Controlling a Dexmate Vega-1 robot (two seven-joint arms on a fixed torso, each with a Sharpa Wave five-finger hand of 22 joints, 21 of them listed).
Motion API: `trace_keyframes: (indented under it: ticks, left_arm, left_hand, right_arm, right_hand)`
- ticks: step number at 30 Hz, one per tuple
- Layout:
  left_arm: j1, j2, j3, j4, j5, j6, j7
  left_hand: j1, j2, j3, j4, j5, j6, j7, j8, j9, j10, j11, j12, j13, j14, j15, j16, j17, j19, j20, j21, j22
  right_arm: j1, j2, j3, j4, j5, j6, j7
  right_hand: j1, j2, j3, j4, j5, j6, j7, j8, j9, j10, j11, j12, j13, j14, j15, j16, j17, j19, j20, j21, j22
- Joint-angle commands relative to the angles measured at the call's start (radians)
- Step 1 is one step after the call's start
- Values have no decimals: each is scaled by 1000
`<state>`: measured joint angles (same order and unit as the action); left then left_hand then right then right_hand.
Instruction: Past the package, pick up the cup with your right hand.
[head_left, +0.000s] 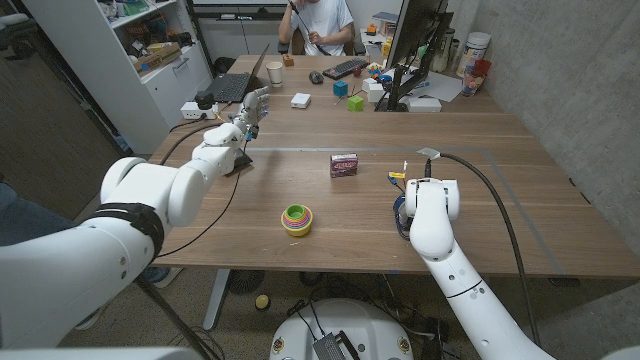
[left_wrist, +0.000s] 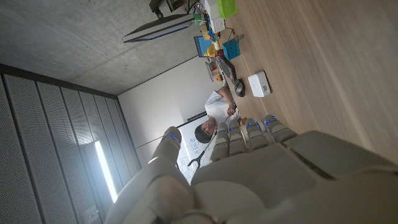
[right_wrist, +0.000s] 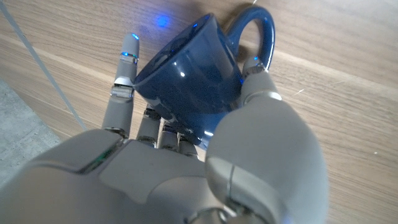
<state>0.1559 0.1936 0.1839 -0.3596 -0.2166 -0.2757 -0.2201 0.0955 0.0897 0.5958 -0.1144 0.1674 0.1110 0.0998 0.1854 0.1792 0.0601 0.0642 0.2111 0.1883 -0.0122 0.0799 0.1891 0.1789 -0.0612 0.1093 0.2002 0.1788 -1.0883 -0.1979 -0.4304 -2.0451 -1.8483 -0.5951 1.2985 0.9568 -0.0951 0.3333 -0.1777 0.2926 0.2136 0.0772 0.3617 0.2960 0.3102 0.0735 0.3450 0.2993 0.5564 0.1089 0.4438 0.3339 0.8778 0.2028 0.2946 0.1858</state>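
A dark blue cup (right_wrist: 193, 81) with a loop handle lies tilted in my right hand (right_wrist: 249, 155). The fingers wrap under its body and the thumb presses beside the handle, just above the wooden table. In the head view a sliver of the cup (head_left: 399, 212) shows under my right wrist (head_left: 432, 203), near the table's front right. The package (head_left: 343, 165), a small maroon box, stands mid-table, farther out and to the left of that hand. My left hand (head_left: 250, 112) (left_wrist: 249, 168) is raised over the far left of the table, fingers stretched out, holding nothing.
A stack of coloured rings (head_left: 296, 219) sits near the front middle. A small yellow item (head_left: 396, 177) and a black cable (head_left: 500, 190) lie near my right arm. At the far end are a white box (head_left: 301, 100), a green cube (head_left: 355, 102), a keyboard (head_left: 345, 68) and a seated person (head_left: 315, 25).
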Motion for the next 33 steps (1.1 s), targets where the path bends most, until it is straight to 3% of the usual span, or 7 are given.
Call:
trace_keyframes:
  ticks: [1,2,4,7,12,25,33]
  left_arm:
    - [-2,7,-1,2,0,17,9]
    - [-4,7,-1,2,1,21,10]
    - [-6,6,0,3,2,30,13]
    - [-9,6,0,4,4,40,17]
    - [-13,6,4,4,8,48,20]
    - [1,5,-2,-4,-4,-17,-9]
    - [14,10,-4,-13,-9,-55,-23]
  left_hand:
    - [4,5,2,-3,6,3,-3,3,1,8,-6,2,5,12,1,2,3,3,11,2,4]
    - [4,5,2,-3,6,3,-3,3,1,8,-9,2,6,12,1,2,3,2,11,2,4]
    - [4,5,2,-2,6,2,-4,3,1,7,-9,2,6,13,1,2,3,3,12,2,4]
    - [3,5,2,-2,6,2,-4,3,1,7,-10,1,6,13,2,2,3,2,13,2,4]
    - [3,4,2,-2,6,4,-3,3,2,8,-8,2,6,13,1,2,3,2,14,2,4]
    - [2,4,2,-2,6,2,-3,3,2,8,-7,1,6,13,1,1,3,2,14,2,4]
    - [1,3,1,-2,6,3,-3,3,2,5,-9,0,6,7,-2,-1,3,2,14,2,4]
  right_arm:
    - [-16,-6,-18,11,84,-70,-111]
    - [-19,-4,-19,11,93,-79,-125]
    - [-23,-4,-23,12,100,-96,-149]
    - [-20,-8,-28,17,106,-108,-147]
    - [-12,-21,-35,18,110,-118,-144]
    - [-9,-40,-41,-17,75,-116,-124]
    - [-16,-42,-34,-64,36,-82,-100]
  right_hand:
    - [302,255,33,6,17,205,-136,37,33,77,-15,47,39,118,-84,52,46,208,-232,31,9]
    - [317,257,37,7,21,230,-137,51,44,100,-30,62,53,146,-106,68,62,219,-254,42,12]
    - [336,259,44,11,30,267,-134,75,69,145,-37,93,84,204,-137,96,90,251,-298,72,17]
    - [361,251,45,7,39,297,-133,94,93,167,-44,118,116,245,-188,121,124,255,-317,93,23]
    - [363,246,43,11,42,321,-132,108,107,151,-42,122,135,253,-196,121,135,248,-325,103,27]
    - [364,252,45,18,53,314,-125,111,132,139,-36,134,167,268,-195,116,153,219,-323,116,33]
    - [371,252,50,17,62,358,-93,131,150,176,-42,160,192,277,-203,110,168,212,-319,137,38]
